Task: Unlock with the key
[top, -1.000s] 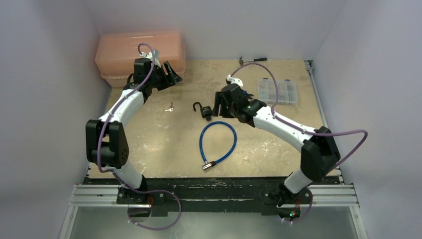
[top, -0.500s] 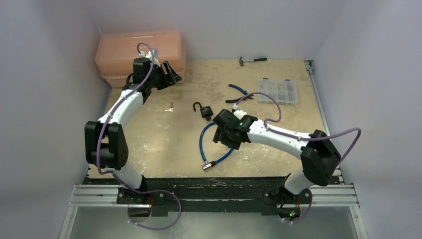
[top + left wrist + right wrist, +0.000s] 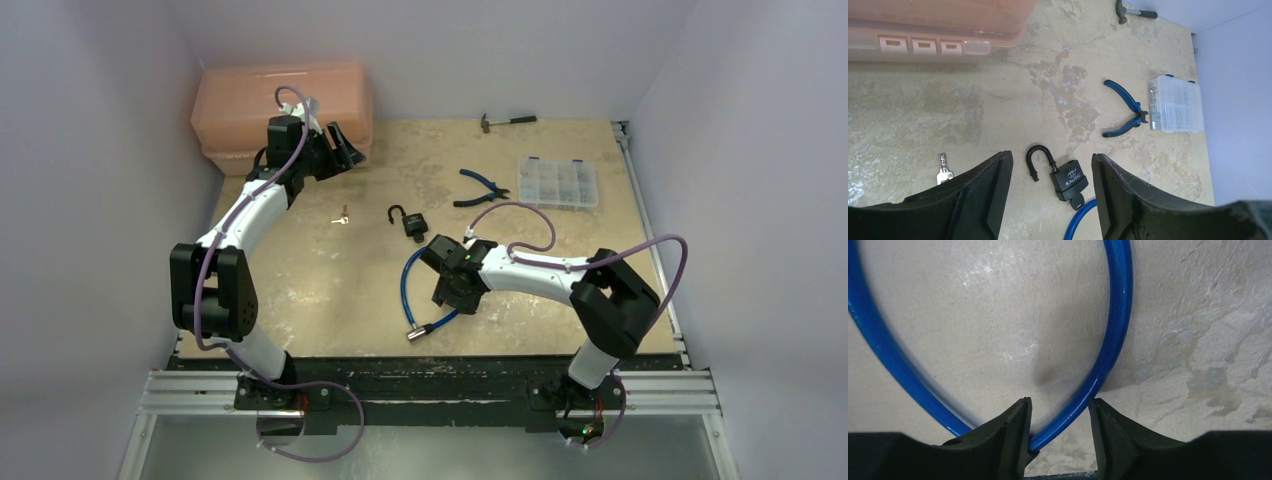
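While the left gripper point(image 3: 345, 150) is hovering wide and empty at upper left, the key point(image 3: 418, 238) is sitting in the padlock point(image 3: 411, 225) at centre, just above the nearer right gripper point(image 3: 450, 298). Through the left wrist, the key point(image 3: 1078, 202) is pointing lower right out of the padlock point(image 3: 1068, 182), between that left gripper's point(image 3: 1050, 159) fingers. Through the right wrist, the right gripper point(image 3: 1060, 407) is straddling the blue cable point(image 3: 1113, 340), half open and not clamping it.

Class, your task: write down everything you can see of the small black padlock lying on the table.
The small black padlock lies flat on the beige tabletop, near its middle, white lettering facing up. Its body is a dark matte block; the black curved shackle stands open, one leg in the body, the other free. A small black-headed key sticks out of its bottom end, close by the blue cable. Nothing holds it.
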You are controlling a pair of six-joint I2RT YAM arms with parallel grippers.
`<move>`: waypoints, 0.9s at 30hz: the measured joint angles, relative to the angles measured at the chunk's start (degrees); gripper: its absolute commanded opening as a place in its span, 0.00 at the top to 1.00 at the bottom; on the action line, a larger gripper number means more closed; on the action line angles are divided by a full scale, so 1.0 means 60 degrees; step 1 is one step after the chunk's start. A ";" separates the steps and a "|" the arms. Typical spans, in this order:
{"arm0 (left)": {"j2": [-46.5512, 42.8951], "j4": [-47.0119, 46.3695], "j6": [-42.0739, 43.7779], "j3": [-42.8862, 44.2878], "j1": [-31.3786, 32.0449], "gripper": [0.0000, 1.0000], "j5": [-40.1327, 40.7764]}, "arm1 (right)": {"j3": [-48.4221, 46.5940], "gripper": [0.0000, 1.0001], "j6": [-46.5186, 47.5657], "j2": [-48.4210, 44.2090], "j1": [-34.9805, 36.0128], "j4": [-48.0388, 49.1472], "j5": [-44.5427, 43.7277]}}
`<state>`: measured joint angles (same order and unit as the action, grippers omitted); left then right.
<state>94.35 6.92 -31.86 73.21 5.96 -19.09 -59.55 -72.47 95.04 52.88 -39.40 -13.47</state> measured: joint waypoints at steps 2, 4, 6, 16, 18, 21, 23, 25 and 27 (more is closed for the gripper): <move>0.0000 -0.0004 0.0000 0.0000 0.0000 0.38 0.0007 | 0.0011 0.53 0.0011 0.0175 0.0011 -0.0007 0.0015; 0.0000 0.0000 0.0000 0.0000 0.0000 0.38 0.0007 | 0.0018 0.59 0.0055 0.0222 0.0018 -0.0076 0.0011; 0.0000 0.0000 0.0000 0.0000 0.0000 0.38 0.0007 | 0.0022 0.60 0.0080 0.0222 0.0018 -0.0131 -0.0015; 0.0000 0.0000 0.0000 0.0000 0.0000 0.38 0.0007 | 0.0022 0.43 0.0200 0.0408 0.0018 -0.0171 -0.0040; 0.0000 -0.0004 0.0000 0.0000 0.0000 0.38 0.0007 | 0.0076 0.44 0.0306 0.0401 0.0018 -0.0029 -0.0015; 0.0000 -0.0004 0.0000 0.0000 0.0000 0.38 0.0007 | 0.0153 0.51 0.0437 0.0393 0.0018 0.0073 -0.0004; 0.0000 0.0000 0.0000 0.0000 0.0000 0.38 0.0007 | 0.0189 0.58 0.0546 0.0379 0.0018 0.0080 -0.0004; 0.0000 0.0000 0.0000 0.0000 0.0000 0.38 0.0007 | 0.0208 0.71 0.0630 0.0379 0.0018 0.0084 -0.0007; 0.0000 -0.0004 0.0000 0.0000 0.0000 0.38 0.0007 | 0.0219 0.81 0.0685 0.0379 0.0015 0.0124 -0.0004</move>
<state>94.35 6.90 -31.86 73.21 5.96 -19.05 -58.24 -68.36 97.32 52.97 -38.65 -13.50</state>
